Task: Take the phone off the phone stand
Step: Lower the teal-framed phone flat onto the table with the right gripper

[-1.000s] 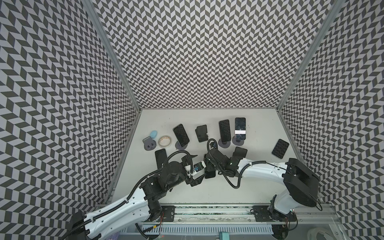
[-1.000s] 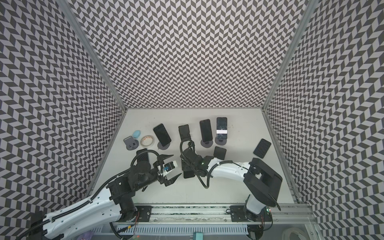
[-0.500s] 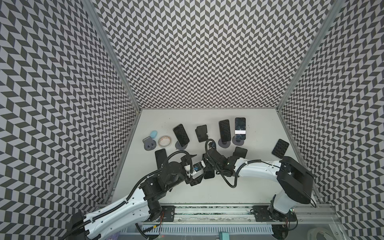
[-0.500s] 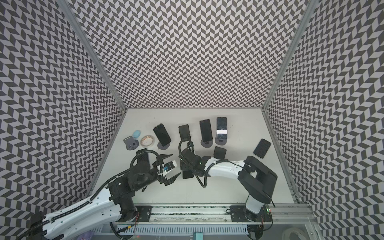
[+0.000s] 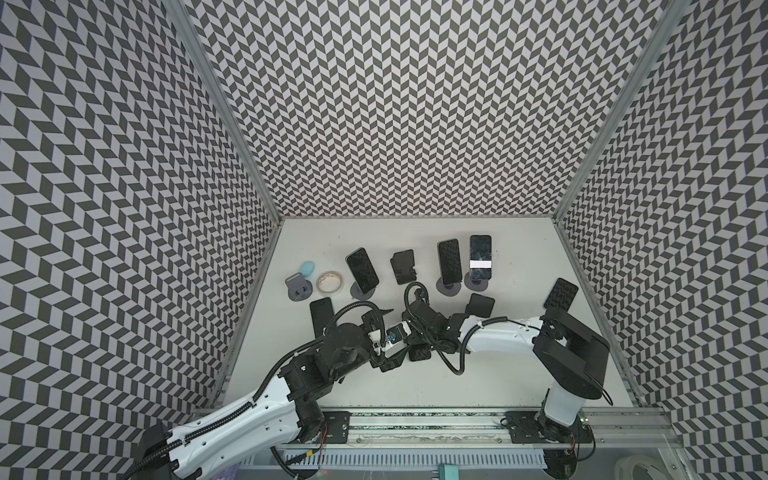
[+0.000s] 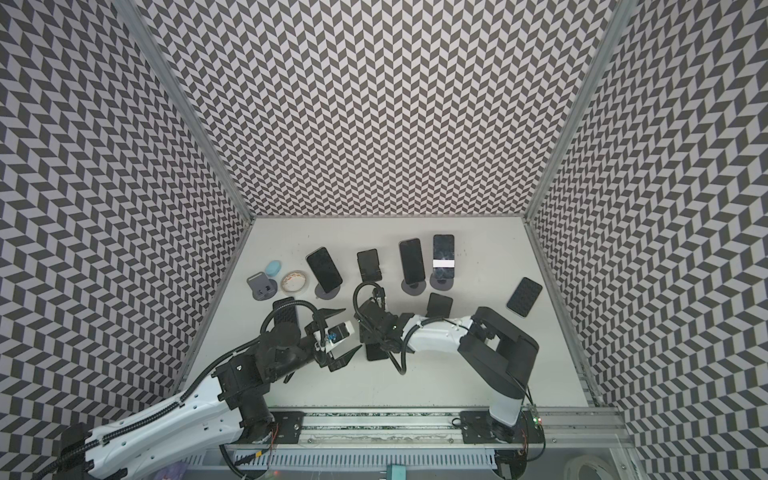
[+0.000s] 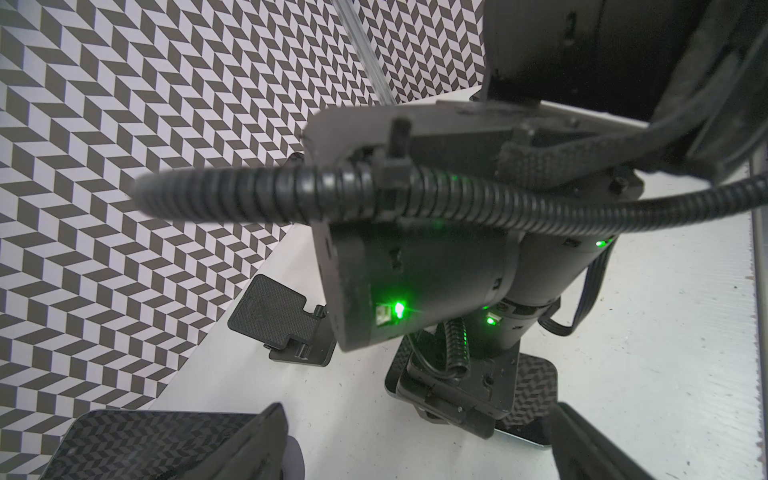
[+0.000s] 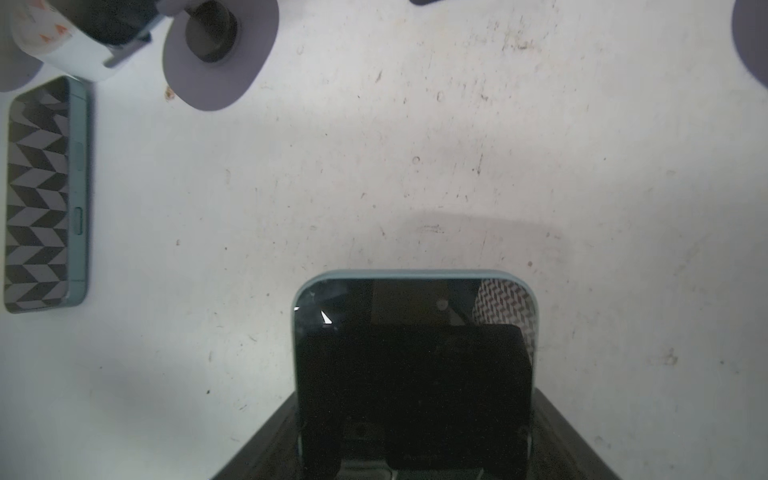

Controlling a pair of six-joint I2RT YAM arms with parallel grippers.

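Chevron-patterned walls (image 5: 395,104) enclose a white tabletop (image 5: 498,386); near its front middle a dark-screened phone with a pale blue rim (image 8: 415,299) lies level, clear of any stand, pinched by its long edges in the right hand (image 6: 374,347); whether it touches the surface I cannot tell. Just beside it the left hand (image 6: 338,334) hangs spread wide, gripping nothing. An empty black phone stand (image 5: 480,305) sits just behind the right arm (image 5: 498,338).

Tape roll (image 5: 329,281) lies near blue oval object (image 5: 307,268).
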